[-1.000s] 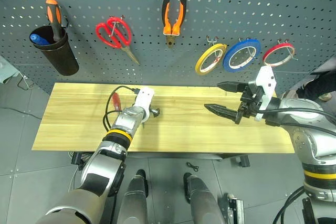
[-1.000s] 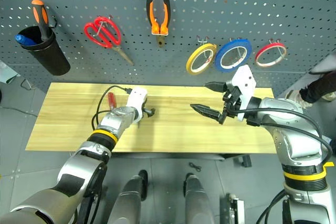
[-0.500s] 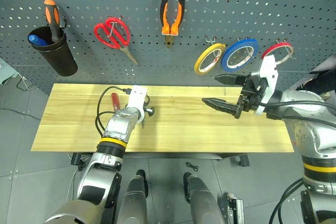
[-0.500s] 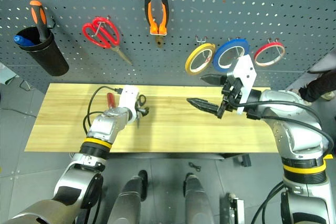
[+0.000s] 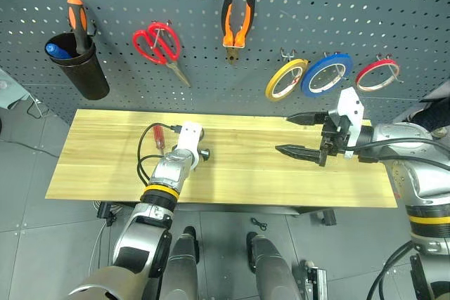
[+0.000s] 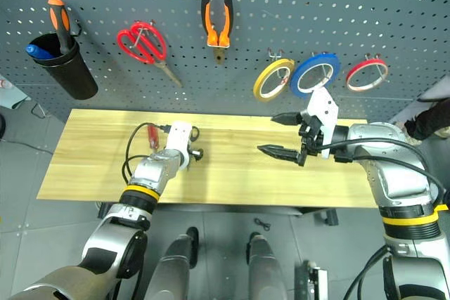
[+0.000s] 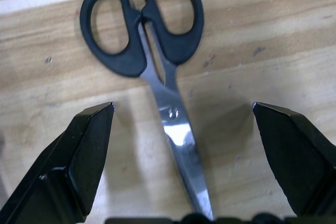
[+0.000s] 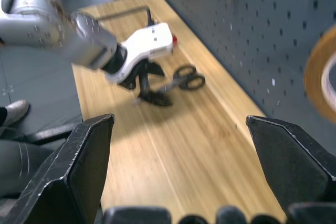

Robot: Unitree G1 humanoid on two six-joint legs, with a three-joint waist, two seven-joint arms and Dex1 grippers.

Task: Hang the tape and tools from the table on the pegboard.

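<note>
Right end effector [image 5: 302,133] beside yellow roll [image 5: 285,79]

Grey floor tiles [image 5: 42,258] run under and around the work area, with dark seams between them. A black cable [image 5: 31,112] trails on the floor at far left, near a pale object [image 5: 8,89] at the edge. A small black hook-like piece [image 5: 257,224] lies on the floor.
</note>
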